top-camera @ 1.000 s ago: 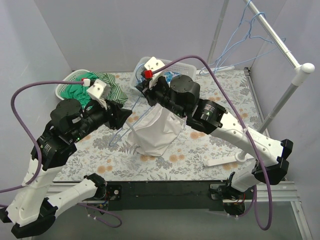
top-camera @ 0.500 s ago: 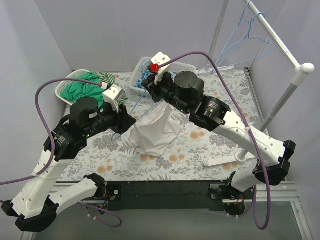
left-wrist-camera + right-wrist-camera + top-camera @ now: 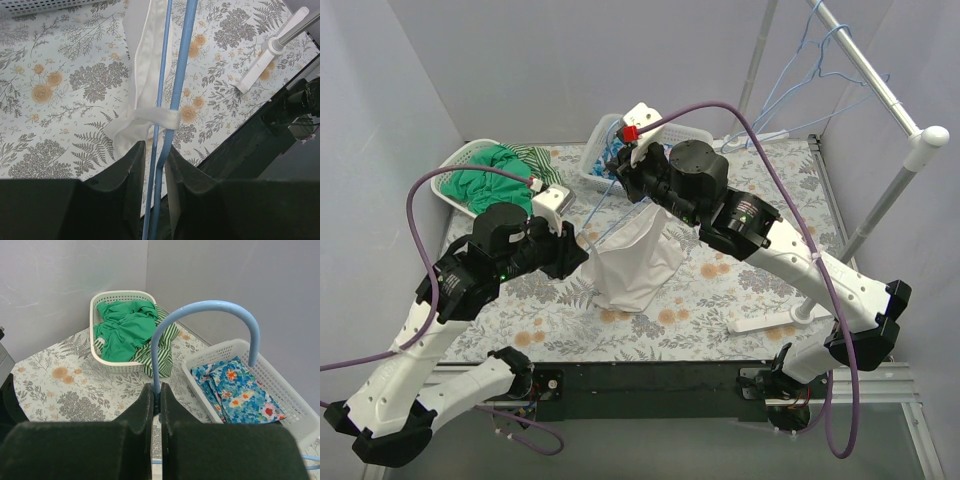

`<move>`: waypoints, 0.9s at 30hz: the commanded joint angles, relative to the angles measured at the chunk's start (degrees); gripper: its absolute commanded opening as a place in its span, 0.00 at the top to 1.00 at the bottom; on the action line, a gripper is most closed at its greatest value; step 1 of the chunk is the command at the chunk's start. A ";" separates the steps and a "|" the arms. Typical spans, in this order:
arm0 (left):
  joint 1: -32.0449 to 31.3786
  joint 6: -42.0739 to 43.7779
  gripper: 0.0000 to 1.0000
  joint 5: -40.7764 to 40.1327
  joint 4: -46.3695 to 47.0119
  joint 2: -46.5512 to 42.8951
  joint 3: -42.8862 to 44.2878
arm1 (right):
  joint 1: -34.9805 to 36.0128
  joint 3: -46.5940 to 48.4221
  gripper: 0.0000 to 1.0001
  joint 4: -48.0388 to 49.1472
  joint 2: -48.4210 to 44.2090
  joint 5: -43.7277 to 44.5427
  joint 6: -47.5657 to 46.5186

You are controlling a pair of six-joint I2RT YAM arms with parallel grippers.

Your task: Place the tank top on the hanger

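My right gripper (image 3: 623,178) is shut on the neck of the pale-blue hanger (image 3: 600,203), just below its curved hook (image 3: 210,305), and holds it above the table; in the right wrist view the gripper (image 3: 156,392) pinches that wire. The white tank top (image 3: 635,265) hangs from the hanger, its hem on the table. My left gripper (image 3: 578,252) is at the hanger's lower left side. In the left wrist view that gripper (image 3: 156,155) has two blue hanger wires (image 3: 177,75) between its closing jaws, and a white strap (image 3: 145,55) wraps across them just beyond the fingertips.
A white basket (image 3: 470,160) with green and striped garments stands at the back left, also in the right wrist view (image 3: 107,295). A second basket (image 3: 690,135) holds blue floral cloth (image 3: 235,390). A rack pole (image 3: 880,85) with spare hangers (image 3: 800,85) stands right; its white foot (image 3: 765,325) lies on the table.
My left arm has come down, its gripper staying at the hanger's lower side. The right gripper moved slightly with the hanger, and the tank top shifted a little right.
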 commanded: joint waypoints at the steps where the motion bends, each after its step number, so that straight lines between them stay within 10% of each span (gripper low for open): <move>1: 0.24 0.33 0.79 -0.98 -0.60 -1.20 -1.14 | -0.46 2.94 0.99 2.37 -0.40 0.89 0.01; 12: 0.24 0.95 1.00 -1.15 -1.13 -0.23 -1.76 | -0.55 4.43 0.99 2.37 0.48 1.51 -0.52; 27: 0.24 1.48 1.00 -2.03 4.66 -5.85 -4.31 | -0.55 0.48 0.99 2.29 -1.27 0.01 0.53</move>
